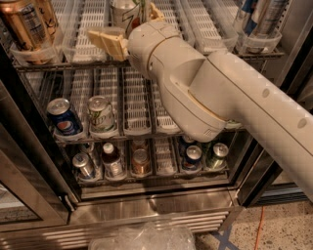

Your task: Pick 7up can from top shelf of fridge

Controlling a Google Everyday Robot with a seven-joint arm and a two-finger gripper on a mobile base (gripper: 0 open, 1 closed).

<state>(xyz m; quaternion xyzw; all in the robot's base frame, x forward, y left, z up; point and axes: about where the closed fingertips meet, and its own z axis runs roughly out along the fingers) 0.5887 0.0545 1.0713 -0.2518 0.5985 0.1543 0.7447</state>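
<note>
The 7up can (124,13), white-silver with green lettering, stands at the front of a white slotted lane on the top shelf (205,29) of the fridge (146,207). My gripper (125,24) reaches in from the right at top-shelf height. One tan finger (108,43) lies in front of and to the left of the can, and the other (154,10) is at the can's right. The fingers stand apart on either side of the can. My large white arm (220,97) hides the right half of the middle shelf.
Gold cans (29,24) stand top left and blue-silver cans (254,19) top right. A blue Pepsi can (63,117) and a pale green-marked can (101,113) are on the middle shelf. Bottles and cans (139,161) fill the bottom shelf. A plastic bag (142,237) lies below the sill.
</note>
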